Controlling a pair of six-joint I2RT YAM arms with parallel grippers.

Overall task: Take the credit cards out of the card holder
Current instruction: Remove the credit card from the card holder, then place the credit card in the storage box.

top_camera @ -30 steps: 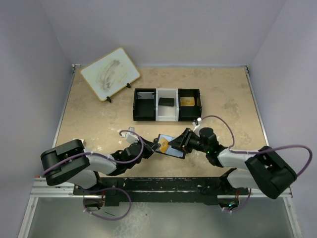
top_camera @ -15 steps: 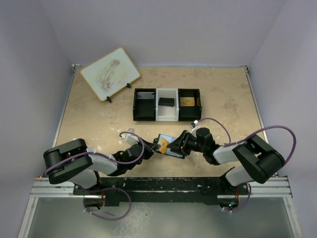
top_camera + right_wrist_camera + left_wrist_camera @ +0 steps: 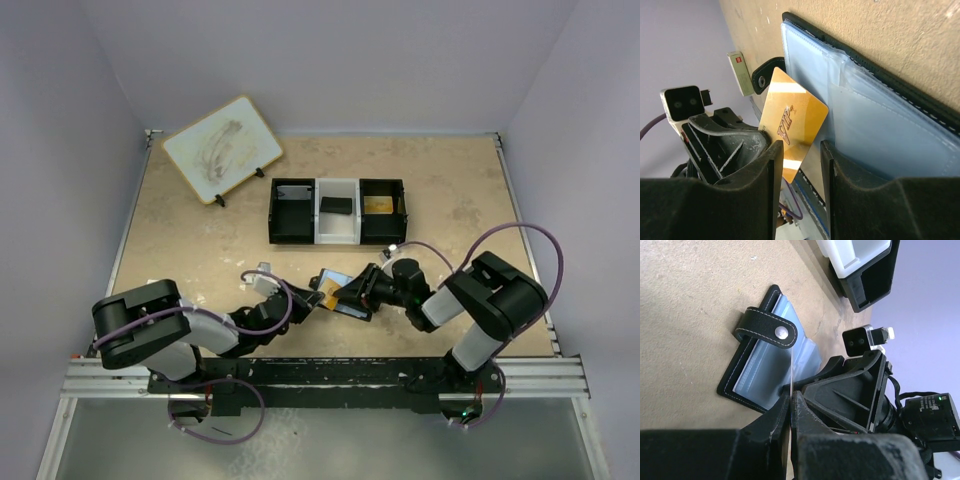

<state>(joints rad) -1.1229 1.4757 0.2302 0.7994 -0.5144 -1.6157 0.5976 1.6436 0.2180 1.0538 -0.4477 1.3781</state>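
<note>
The card holder (image 3: 349,304) lies open on the table between both grippers, black outside, pale blue inside (image 3: 880,115), its strap with the snap stud (image 3: 782,332) folded over it. A gold credit card (image 3: 792,117) marked VIP stands on edge over the holder's near side (image 3: 327,293). My left gripper (image 3: 790,397) is shut on that card, which shows there as a thin pale edge (image 3: 790,367). My right gripper (image 3: 799,147) is open, one finger over the blue inside and the card's lower corner in the gap. Whether the card's far corner sits in a pocket is hidden.
A black-and-white three-compartment tray (image 3: 272,212) stands behind the holder, with a dark item (image 3: 336,205) in the middle and a gold one (image 3: 377,205) on the right. A white board on a stand (image 3: 222,148) is at the back left. A small white-and-red box (image 3: 742,72) lies nearby.
The right arm's rear links have swung in from the right toward the centre while its gripper stayed at the holder. The left gripper keeps hold of the gold card.
</note>
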